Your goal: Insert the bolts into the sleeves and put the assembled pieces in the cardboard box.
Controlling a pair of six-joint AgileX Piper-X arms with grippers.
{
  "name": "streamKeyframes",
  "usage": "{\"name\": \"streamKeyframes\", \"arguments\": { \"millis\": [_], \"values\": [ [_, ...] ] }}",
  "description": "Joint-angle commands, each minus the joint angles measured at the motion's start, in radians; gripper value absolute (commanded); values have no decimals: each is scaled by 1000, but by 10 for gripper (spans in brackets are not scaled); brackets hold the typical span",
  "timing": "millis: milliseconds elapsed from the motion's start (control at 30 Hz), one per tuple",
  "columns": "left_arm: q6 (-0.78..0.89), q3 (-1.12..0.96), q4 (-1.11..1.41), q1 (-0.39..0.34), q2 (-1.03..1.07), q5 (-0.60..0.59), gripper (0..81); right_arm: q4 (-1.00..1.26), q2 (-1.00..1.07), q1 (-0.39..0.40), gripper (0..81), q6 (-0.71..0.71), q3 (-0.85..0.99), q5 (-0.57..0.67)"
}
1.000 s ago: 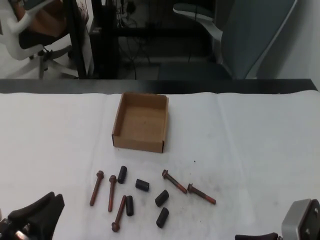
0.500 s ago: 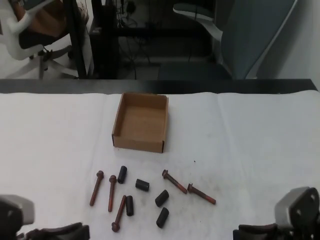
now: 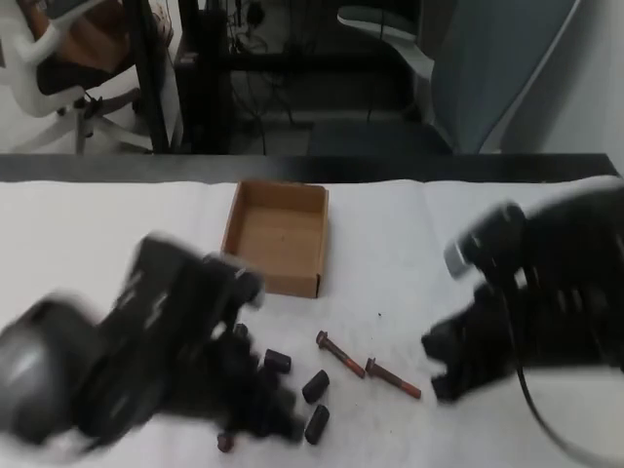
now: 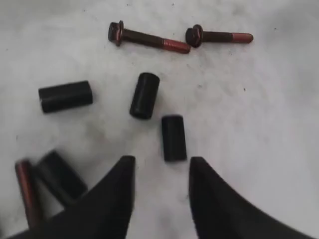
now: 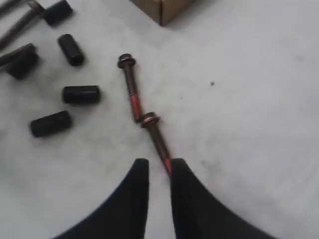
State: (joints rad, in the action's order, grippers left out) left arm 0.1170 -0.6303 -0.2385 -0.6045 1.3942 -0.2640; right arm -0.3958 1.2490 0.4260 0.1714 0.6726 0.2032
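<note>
1. Left gripper (image 4: 160,172) jaws apart; one sleeve (image 4: 174,138) lies just ahead of the gap.
2. Other sleeves (image 4: 65,96) and a near bolt (image 4: 27,194) crowd one finger's side; bare worktop (image 4: 269,129) on the other.
3. Right gripper (image 5: 158,169) jaws straddle a bolt shank (image 5: 158,142); open worktop beside it.

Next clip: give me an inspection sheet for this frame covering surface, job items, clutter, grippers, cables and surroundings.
Surface: white cloth over the bench, a few dark specks.
Job's things: cardboard box empty; loose bolts and black sleeves lie in front of it, none assembled.
Clutter: nothing seen.
Grippers: left gripper open, close to a sleeve; right gripper open, a bolt's threaded end between its fingertips.
Cables: cable along the right arm; more under the desks behind.
Surroundings: office chairs behind the bench.
</note>
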Motion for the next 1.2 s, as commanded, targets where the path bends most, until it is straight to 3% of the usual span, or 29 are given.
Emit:
{"name": "streamKeyframes", "arguments": {
  "millis": [0, 267, 433, 767, 833, 933, 967, 1067, 1167],
  "values": [
    [-33, -147, -74, -4, 120, 13, 508, -159, 128, -56, 162, 150, 148, 35],
    [-98, -416, -404, -23, 296, 87, 533, -371, 417, -65, 162, 241, 400, 79],
    [-98, -435, -486, -46, 341, 87, 421, -372, 478, -46, 162, 288, 407, 79],
    [-125, -433, -482, -105, 352, 140, 419, -288, 529, 43, 165, 308, 407, 79],
    [-125, -433, -482, -105, 352, 139, 419, -281, 530, 56, 239, 308, 408, 79],
    [-148, -433, -470, -105, 373, 139, 419, -255, 530, 69, 477, 308, 408, 6],
    [-148, -433, -462, -105, 382, 138, 419, -238, 530, 71, 511, 308, 408, -29],
    [-146, -433, -448, -108, 419, 95, 419, -209, 530, 71, 487, 308, 408, -39],
    [-132, -433, -448, -123, 446, 73, 419, -219, 533, 71, 358, 316, 408, -39]
  ]
}}
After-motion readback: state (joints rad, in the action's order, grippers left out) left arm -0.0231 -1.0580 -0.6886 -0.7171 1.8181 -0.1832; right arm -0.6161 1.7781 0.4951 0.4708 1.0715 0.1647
